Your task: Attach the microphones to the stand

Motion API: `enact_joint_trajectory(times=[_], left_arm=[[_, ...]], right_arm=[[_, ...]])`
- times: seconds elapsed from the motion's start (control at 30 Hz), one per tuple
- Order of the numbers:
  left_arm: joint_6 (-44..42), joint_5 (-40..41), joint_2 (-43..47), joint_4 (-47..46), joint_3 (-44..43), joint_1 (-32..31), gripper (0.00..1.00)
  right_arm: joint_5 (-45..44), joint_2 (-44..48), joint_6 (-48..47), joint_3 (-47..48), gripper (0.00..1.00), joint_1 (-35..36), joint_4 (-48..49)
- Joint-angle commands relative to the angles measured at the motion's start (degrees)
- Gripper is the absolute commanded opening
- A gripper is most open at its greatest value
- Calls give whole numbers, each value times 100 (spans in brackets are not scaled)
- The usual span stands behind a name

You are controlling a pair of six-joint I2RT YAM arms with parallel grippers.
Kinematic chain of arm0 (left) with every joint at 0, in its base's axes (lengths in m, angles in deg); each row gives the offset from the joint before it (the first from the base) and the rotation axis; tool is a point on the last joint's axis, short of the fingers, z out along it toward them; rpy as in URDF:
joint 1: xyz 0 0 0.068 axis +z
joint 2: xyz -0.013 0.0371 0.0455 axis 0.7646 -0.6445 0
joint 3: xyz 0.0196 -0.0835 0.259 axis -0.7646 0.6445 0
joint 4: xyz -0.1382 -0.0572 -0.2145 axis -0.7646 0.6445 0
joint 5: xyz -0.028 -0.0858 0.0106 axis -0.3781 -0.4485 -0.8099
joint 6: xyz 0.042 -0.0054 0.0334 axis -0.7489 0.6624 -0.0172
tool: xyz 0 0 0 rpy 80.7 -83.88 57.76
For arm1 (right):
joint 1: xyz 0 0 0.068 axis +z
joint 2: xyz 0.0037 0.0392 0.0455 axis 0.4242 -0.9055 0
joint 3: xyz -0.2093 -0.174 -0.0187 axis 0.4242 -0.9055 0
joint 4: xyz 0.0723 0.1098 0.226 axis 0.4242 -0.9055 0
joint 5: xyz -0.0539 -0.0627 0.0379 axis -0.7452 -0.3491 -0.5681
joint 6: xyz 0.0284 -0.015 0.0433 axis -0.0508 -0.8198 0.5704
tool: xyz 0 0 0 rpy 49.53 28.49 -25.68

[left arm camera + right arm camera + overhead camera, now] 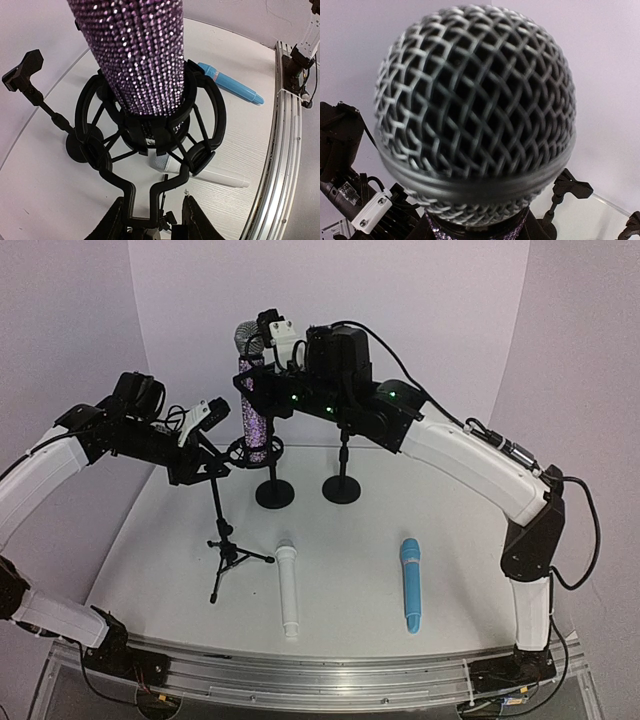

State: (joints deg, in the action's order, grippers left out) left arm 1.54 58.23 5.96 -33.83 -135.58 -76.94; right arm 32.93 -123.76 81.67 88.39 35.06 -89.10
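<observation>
The purple-glitter microphone (251,415) with a silver mesh head (475,95) stands upright. My right gripper (258,388) is shut on its body just below the head, as the right wrist view (477,232) shows. Its lower end sits inside the black shock-mount ring (150,135) of the tripod stand (226,545). My left gripper (152,202) straddles the mount's yoke stem at the top of the stand pole and holds it, as the top view (212,468) shows. The white microphone (288,590) and the light blue microphone (410,585) lie flat on the table.
Two black round-base stands (275,492) (341,487) with clip holders stand behind the tripod; one clip (25,72) shows in the left wrist view. A metal rail (330,675) runs along the near table edge. White walls enclose the back and sides.
</observation>
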Motion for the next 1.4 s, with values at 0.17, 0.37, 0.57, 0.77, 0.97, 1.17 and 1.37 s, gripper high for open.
enact_joint_trajectory(times=[0.17,0.37,0.57,0.77,0.97,1.17,1.37], left_arm=[[452,-98,465,-863,494,0,0],[626,-168,695,-1316,840,0,0],[617,-197,793,-1587,980,-2,0],[635,-249,779,-1755,1059,-2,0],[616,-163,786,-1795,1040,0,0],[635,-153,772,-1801,1035,8,0],[553,-150,776,-1710,1044,7,0]], right_arm=[[134,-77,417,-328,0,26,-41],[333,-147,720,-442,0,29,15],[226,-35,637,-959,0,27,22],[592,-65,1102,-1338,0,23,174],[596,236,795,-1972,0,53,358],[781,504,377,-3003,0,164,1364],[702,518,1,-3219,26,283,1701]])
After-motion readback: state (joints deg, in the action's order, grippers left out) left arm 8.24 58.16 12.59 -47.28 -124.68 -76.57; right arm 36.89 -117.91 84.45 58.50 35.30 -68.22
